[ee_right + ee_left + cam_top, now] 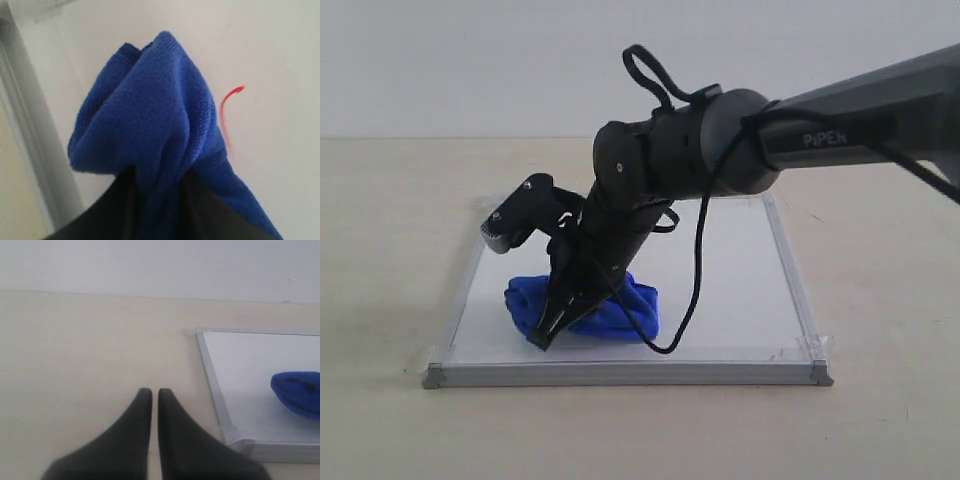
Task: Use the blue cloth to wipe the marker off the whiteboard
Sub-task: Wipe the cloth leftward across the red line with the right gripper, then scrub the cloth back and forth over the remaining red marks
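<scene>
Blue cloth (pixel 638 308) sits bunched on the whiteboard (pixel 740 300) near one corner, pinched in the right gripper (pixel 545 335). Red marker (pixel 226 107) shows just beside it, so wiping looks unfinished. Left gripper (pixel 155 395) rests closed, empty, off the board.
</scene>
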You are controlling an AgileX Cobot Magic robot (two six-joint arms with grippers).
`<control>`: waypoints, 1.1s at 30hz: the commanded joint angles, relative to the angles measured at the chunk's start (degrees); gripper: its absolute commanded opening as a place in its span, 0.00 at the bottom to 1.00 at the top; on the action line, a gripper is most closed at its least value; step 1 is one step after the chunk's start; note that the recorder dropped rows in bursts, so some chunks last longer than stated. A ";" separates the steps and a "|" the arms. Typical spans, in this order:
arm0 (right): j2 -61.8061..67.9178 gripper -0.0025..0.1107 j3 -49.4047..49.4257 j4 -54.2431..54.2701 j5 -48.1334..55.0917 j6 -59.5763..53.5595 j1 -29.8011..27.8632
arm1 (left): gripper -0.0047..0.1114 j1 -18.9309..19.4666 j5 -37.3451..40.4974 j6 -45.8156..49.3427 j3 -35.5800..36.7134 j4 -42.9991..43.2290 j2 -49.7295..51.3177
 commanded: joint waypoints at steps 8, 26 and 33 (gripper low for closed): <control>4.42 0.02 0.19 -27.58 -18.25 27.59 -5.45 | 0.08 -0.10 -0.55 0.06 -0.20 -0.07 -0.20; 5.69 0.02 -1.63 7.75 1.93 -9.51 3.18 | 0.08 -0.10 -0.55 0.06 -0.20 -0.07 -0.20; 5.69 0.02 -4.57 4.89 -3.47 -7.11 1.20 | 0.08 -0.10 -0.55 0.06 -0.20 -0.07 -0.20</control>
